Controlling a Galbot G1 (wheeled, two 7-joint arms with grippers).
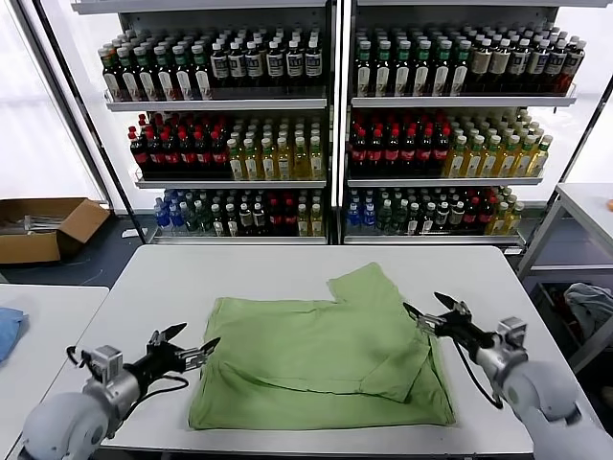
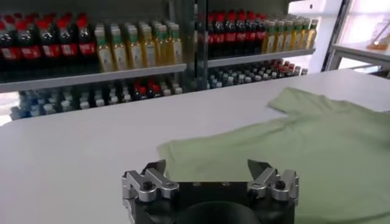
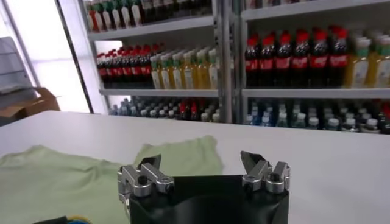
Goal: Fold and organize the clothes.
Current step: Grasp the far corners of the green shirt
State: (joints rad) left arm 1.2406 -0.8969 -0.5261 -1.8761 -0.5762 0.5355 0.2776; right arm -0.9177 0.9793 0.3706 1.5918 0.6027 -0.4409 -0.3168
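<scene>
Left end effector (image 1: pixel 192 344) fingers spread wide, empty, just off the left edge of the light green soft polo shirt (image 1: pixel 321 350). Right end effector (image 1: pixel 433 311) also spread, empty, at its right edge. Shirt lies partly folded mid white desk (image 1: pixel 172 278); bare desk all around.

White table (image 1: pixel 287 278); drink-bottle shelves (image 1: pixel 330 101) behind; cardboard box (image 1: pixel 43 228) on floor (far left).

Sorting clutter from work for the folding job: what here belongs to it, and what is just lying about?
Job: green shirt, left gripper open beside it, right gripper open beside it.
Lying about: bottle shelves, cardboard box, blue cloth.
</scene>
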